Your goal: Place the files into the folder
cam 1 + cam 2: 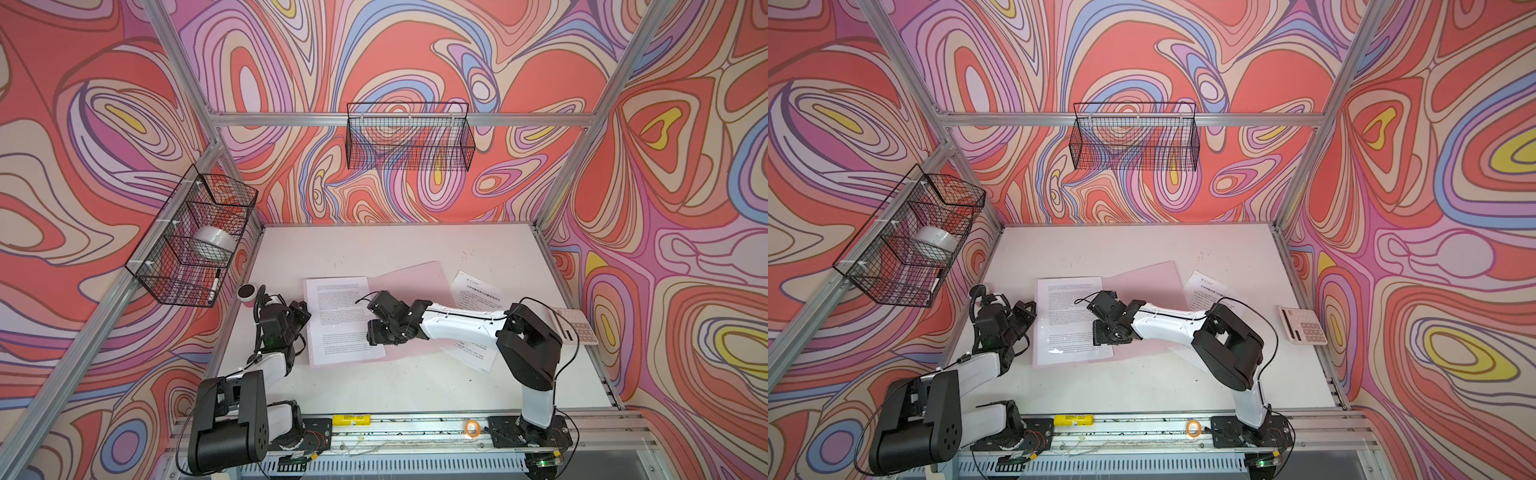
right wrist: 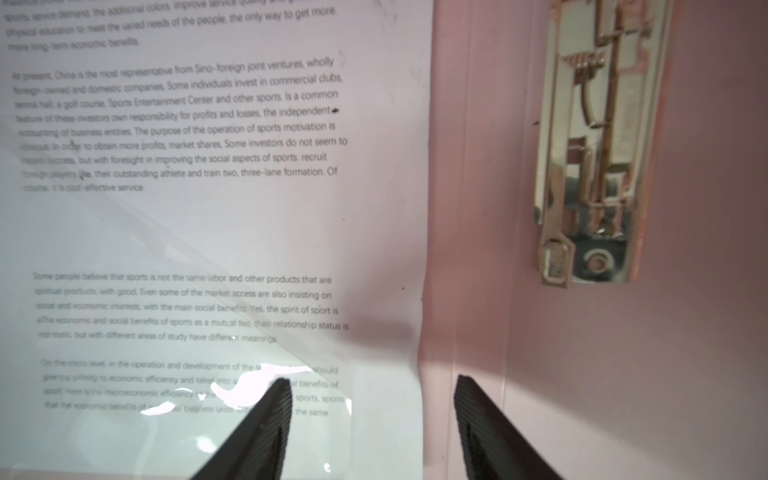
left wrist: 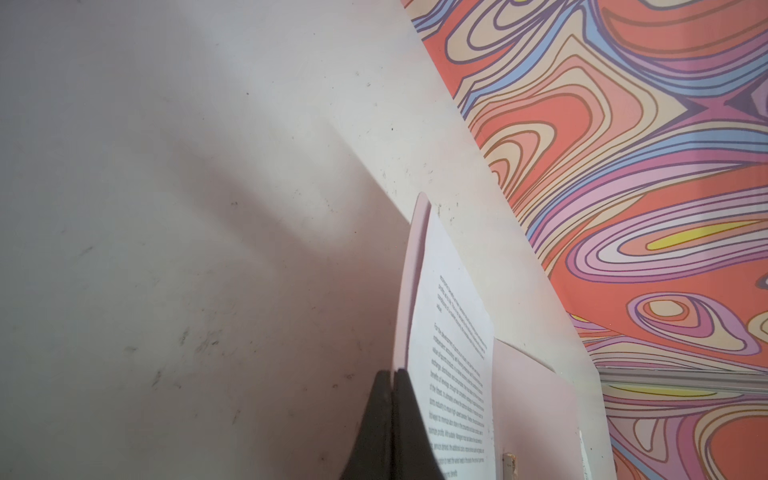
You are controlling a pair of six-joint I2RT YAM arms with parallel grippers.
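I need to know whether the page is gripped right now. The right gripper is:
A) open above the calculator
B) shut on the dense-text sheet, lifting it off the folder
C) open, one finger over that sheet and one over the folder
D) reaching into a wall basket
C: in the right wrist view the right gripper shows its fingers well apart, one over the dense-text sheet and the other over the pink folder, near the metal clip.
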